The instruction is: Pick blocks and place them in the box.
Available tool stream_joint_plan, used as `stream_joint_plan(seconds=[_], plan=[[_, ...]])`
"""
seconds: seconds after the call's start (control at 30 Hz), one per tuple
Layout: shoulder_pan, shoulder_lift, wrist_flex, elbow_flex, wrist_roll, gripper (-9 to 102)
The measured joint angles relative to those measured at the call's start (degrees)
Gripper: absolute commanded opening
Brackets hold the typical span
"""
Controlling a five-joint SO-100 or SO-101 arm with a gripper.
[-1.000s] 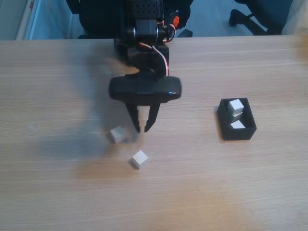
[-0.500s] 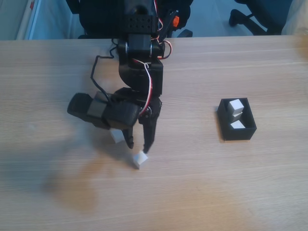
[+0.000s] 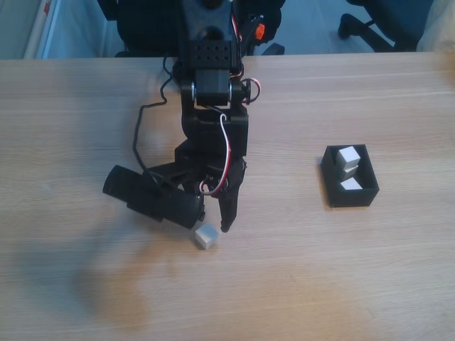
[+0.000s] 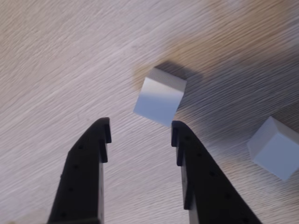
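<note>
Just beyond the open pincer point(image 4: 140, 128) lies a block point(image 4: 160, 96).

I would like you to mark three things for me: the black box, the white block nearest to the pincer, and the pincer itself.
black box point(image 3: 333, 190), fixed view, on its near left wall.
white block point(image 4: 159, 96), wrist view, on its top face.
pincer point(image 4: 139, 133), wrist view, midway between the open fingertips.

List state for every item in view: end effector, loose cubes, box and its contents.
Black two-finger end effector: open, empty, just short of a cube.
Small white cube ahead of it: on the wooden table, not gripped.
Second white cube: loose on the table, off to the right in the wrist view.
Small black open-topped box: upright, holds white cubes.
</note>
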Motion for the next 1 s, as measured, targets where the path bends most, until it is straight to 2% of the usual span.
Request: stream_joint_plan(seconds=[0.17,0.43,1.0], plan=[[0.00,-2.81,2.46,-2.99,0.70,24],[0.18,-4.83,4.92,-4.83,2.20,23],[1.76,-10.81,3.34,-6.77,2.20,20]])
